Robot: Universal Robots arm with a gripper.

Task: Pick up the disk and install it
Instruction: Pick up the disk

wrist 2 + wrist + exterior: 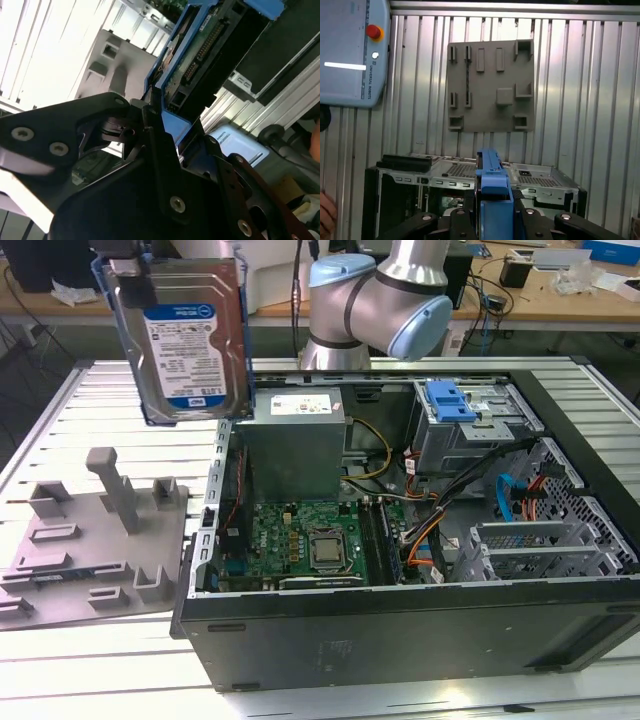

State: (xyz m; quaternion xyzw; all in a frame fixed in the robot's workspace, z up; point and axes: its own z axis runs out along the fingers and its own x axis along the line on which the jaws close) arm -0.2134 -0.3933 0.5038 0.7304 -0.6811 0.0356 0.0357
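The disk (185,335) hangs upright in the air above the slatted table, at the exterior view's left of the open computer case (400,630). Its white-and-blue label faces the exterior camera and blue rails frame its edges. My gripper (133,268) is shut on its upper edge. In the second wrist view the gripper (157,117) clamps the disk (200,50) by its blue rail, with the connector end showing. The first wrist view looks down past the gripper (492,212) along the disk's blue edge (491,175) to the case below.
Inside the case are a grey power-supply box (295,440), a motherboard (310,540) and a grey drive cage with a blue bracket (450,400) on top. A grey fixture plate (90,540) lies beside the case. A teach pendant (350,50) and a hand (326,212) are nearby.
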